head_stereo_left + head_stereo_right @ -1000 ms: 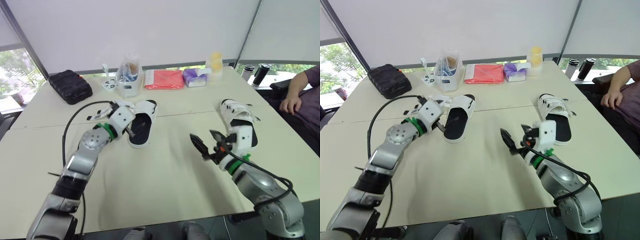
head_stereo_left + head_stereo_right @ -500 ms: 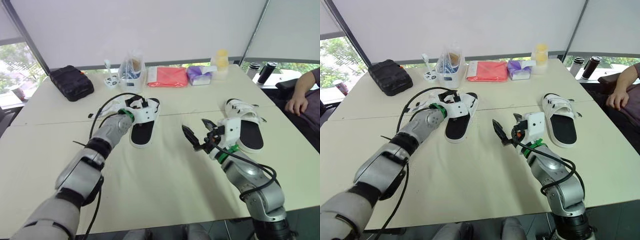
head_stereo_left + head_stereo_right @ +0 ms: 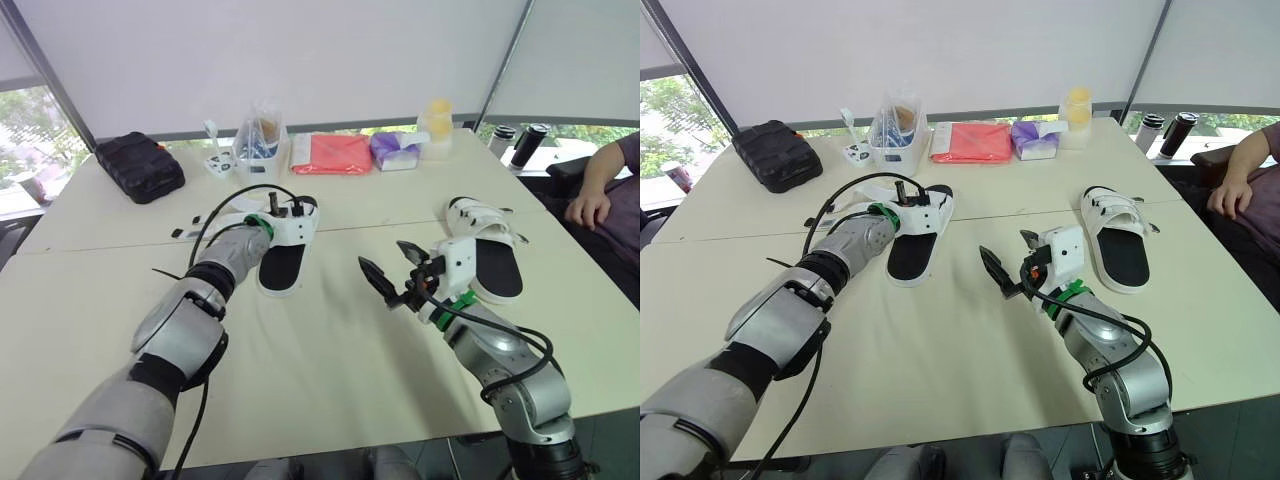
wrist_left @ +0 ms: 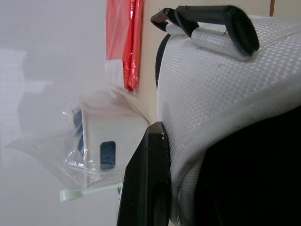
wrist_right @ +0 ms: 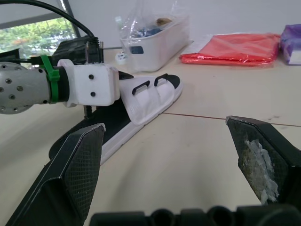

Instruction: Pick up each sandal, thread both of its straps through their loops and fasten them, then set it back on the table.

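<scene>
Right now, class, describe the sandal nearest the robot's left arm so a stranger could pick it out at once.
On the beige table, look to the robot's left, before the clear tub in the far row. The sandal lies there, white with a black footbed; unlike the other sandal alone on the right, the left gripper is at its straps.

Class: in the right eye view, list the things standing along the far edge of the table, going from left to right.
black case → clear tub → red pack → purple pack → yellow bottle
</scene>
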Motion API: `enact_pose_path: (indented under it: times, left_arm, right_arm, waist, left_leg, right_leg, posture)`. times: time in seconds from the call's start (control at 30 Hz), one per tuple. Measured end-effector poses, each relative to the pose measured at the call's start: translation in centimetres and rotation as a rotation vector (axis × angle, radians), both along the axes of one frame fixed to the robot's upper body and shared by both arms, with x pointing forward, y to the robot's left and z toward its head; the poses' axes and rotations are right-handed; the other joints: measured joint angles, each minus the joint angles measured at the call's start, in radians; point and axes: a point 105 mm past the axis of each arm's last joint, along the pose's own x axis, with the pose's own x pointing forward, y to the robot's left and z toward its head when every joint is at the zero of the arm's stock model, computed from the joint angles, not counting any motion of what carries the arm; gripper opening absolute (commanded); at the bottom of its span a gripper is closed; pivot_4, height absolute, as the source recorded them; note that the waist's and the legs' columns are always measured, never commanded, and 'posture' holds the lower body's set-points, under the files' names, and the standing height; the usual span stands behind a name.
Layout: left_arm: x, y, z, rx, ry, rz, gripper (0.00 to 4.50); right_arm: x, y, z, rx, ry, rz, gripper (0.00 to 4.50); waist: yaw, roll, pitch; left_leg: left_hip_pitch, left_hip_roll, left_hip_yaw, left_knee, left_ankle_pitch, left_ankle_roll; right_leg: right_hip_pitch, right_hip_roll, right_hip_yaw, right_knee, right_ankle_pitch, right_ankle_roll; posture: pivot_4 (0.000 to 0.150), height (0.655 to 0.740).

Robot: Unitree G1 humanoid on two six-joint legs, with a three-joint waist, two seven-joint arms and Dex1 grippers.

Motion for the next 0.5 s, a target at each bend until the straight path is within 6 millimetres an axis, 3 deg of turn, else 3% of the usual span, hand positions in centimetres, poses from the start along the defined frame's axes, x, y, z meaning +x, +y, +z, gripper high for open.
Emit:
enact_pose_path:
  times: [0.13, 0.23, 0.37, 0.5]
  left_arm:
    - [-3.0, -1.0, 1.8, 0.126, -0.12, -0.377, 0.06]
    - [-5.1, -1.8, 1.8, 0.17, -0.134, -0.565, 0.06]
    - [-10.9, -2.8, 1.4, 0.277, -0.165, -0.96, 0.06]
    - [-15.1, -3.7, 0.6, 0.239, -0.17, -1.191, 0.06]
  right_arm:
    - [-1.0, -3.0, -0.8, -0.101, 0.038, 0.027, 4.5]
    - [-1.4, -3.6, -0.3, -0.112, 0.035, 0.061, 4.5]
    - [-2.8, -4.1, -1.1, -0.156, 0.108, 0.179, 4.5]
    - [-3.4, -4.9, -0.7, -0.193, 0.149, 0.27, 4.5]
  waist:
    - [0.0, -0.002, 0.002]
    - [0.007, -0.003, 0.002]
    - [0.009, -0.004, 0.002]
    - [0.01, -0.004, 0.002]
  left_leg:
    - [-0.002, 0.002, 0.001, -0.001, 0.0, 0.0]
    - [-0.002, 0.001, 0.001, -0.001, 0.0, 0.0]
    - [-0.003, 0.001, 0.001, 0.0, 0.0, 0.0]
    - [-0.001, 0.001, 0.002, 0.001, -0.001, 0.001]
  right_leg:
    - [-0.003, -0.001, 0.001, -0.001, 0.0, 0.0]
    - [-0.003, -0.001, 0.001, 0.0, 0.0, 0.0]
    - [-0.002, -0.002, 0.001, -0.001, 0.0, 0.0]
    - [0.0, -0.002, 0.0, -0.002, 0.0, 0.0]
  posture:
    - [0.15, 0.74]
    - [0.15, 0.74]
    - [0.15, 0.74]
    - [0.15, 0.74]
